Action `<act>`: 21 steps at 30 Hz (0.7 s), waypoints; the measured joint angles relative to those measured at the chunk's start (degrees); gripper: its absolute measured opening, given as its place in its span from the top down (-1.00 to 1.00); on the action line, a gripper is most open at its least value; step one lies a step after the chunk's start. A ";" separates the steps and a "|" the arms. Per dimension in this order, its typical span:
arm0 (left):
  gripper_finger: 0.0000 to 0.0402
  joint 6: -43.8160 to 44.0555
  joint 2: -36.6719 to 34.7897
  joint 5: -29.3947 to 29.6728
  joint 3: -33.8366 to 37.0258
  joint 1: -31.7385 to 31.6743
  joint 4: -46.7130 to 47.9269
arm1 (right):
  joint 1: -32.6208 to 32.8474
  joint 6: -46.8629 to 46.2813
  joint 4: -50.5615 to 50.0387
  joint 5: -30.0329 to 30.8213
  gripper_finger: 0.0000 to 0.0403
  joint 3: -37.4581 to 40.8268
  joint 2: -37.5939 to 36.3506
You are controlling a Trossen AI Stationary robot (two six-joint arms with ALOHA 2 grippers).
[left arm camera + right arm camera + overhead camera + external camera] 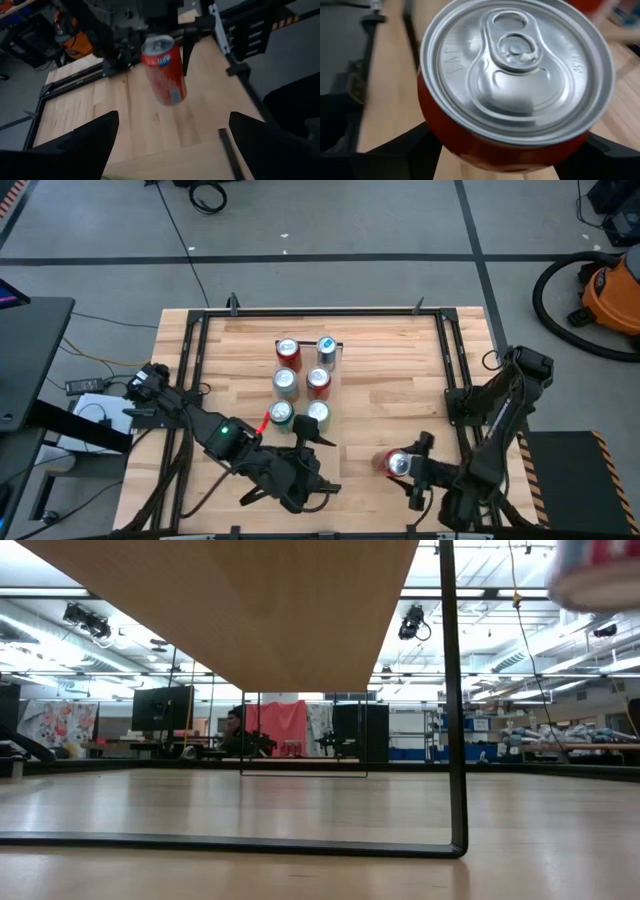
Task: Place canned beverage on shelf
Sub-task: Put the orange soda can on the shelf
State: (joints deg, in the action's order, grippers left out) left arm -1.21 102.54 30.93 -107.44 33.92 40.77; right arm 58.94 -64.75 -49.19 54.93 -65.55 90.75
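Right gripper [412, 467] is clamped on a red can [397, 464] – raised off the table [390, 395], ready for the shelf [260, 600]; left gripper [300, 480] is held wide, waiting nearby.

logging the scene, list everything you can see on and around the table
cans on shelf: six, two red, two green, one blue, one silver, in two rows mid-table
red can: one, held by the right gripper, lifted off the table
shelf: one, light wood, on a dark frame
table: one, plank top
vacuum: one, orange, on the floor beyond the table's right side
left gripper: open, empty, near front edge
right gripper: shut on the red can
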 joint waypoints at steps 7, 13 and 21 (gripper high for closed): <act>-0.95 1.32 -0.81 0.74 0.00 2.09 -1.24 | -8.29 28.66 19.53 -9.82 -0.56 -0.01 -3.05; -0.95 4.22 -2.37 0.99 0.00 3.32 2.41 | -15.45 42.40 31.45 -18.91 -0.57 -0.04 -4.21; -0.95 7.83 -3.73 2.21 0.00 5.16 6.83 | -21.17 50.83 38.07 -25.32 -0.57 -0.04 -3.64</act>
State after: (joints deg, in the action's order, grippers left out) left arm 6.62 98.80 33.14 -107.44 39.08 47.60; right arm 37.78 -13.92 -11.12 29.61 -65.58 87.11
